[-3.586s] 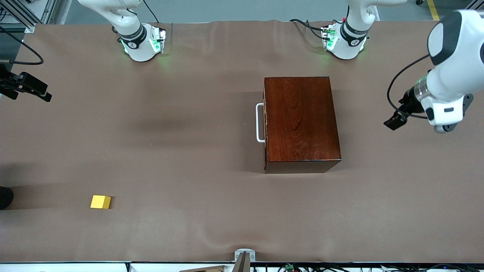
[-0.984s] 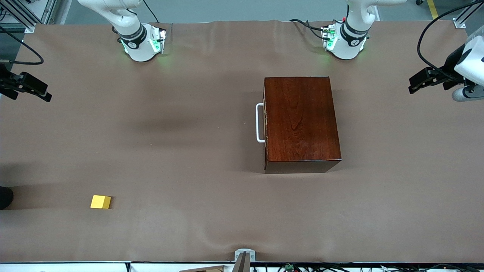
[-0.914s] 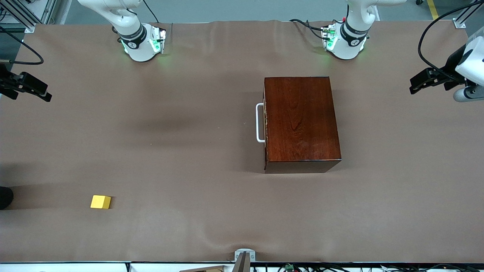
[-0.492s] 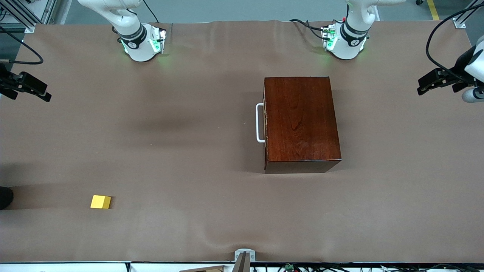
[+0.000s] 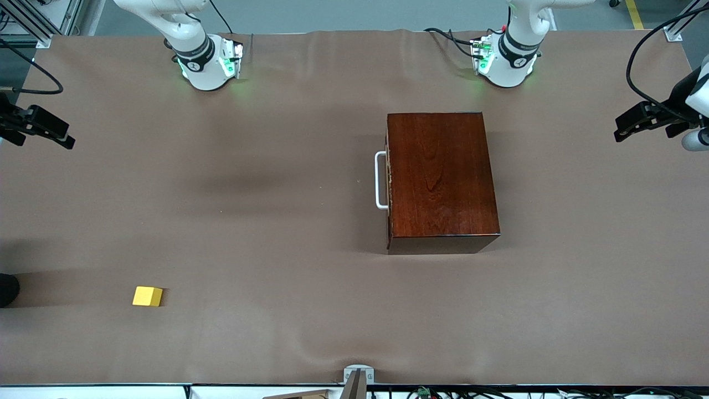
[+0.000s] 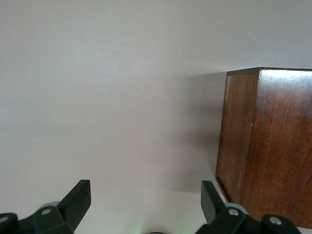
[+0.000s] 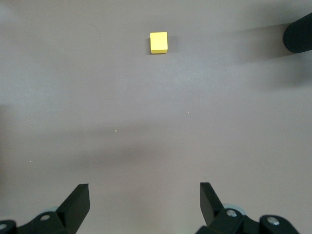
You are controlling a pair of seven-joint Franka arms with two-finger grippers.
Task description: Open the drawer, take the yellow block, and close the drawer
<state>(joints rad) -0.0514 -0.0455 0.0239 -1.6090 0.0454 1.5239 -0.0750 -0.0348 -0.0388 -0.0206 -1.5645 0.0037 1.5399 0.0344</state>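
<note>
The dark reddish-brown wooden box stands mid-table with its drawer pushed in; only the white handle shows, facing the right arm's end. The yellow block lies on the table toward the right arm's end, nearer the front camera than the box, and shows small in the right wrist view. My left gripper hangs open and empty at the left arm's end of the table, a corner of the box in its view. My right gripper waits, open and empty, at the right arm's end.
Brown cloth covers the table, slightly wrinkled near the front edge. A dark rounded object pokes in at the table's edge beside the yellow block. A small grey bracket sits at the middle of the front edge.
The left arm has drawn away from the box toward its own end of the table and its base, still drifting outward over the last second. Right arm, box and block have not moved.
</note>
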